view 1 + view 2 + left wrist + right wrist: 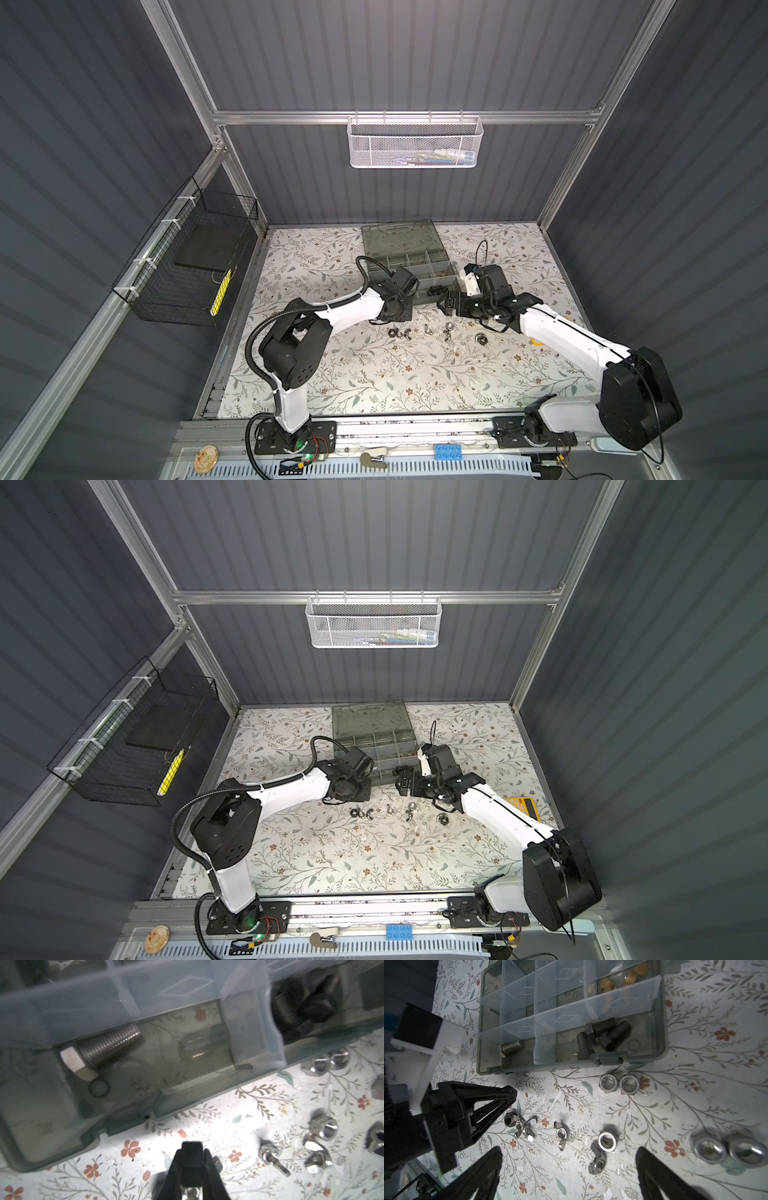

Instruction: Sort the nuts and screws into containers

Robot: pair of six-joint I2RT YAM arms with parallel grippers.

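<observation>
Several compartments already stocked, judging by the organiser case [663, 1022]: black bolts [604, 1034] in one, a silver bolt [510, 1046] in the cell at nine o'clock of them, brass pieces [606, 985] at twelve o'clock. Pinching what looks like a black hex nut [191, 1147] in the left gripper [192, 1157], with jaws pressed onto it, just beside the case's front wall, above the worktop [374, 374]. Holding the right gripper [569, 1178] with jaws spread wide and empty over the loose silver nuts [607, 1083] and wing nuts [561, 1132], strewn at six o'clock from the case in both top views. Expect small, hard, dense, slick metal: no give, prone to roll or skitter. Take hex nuts across opposite flats; take wing nuts across the body between the wings, never by a wing tip.
</observation>
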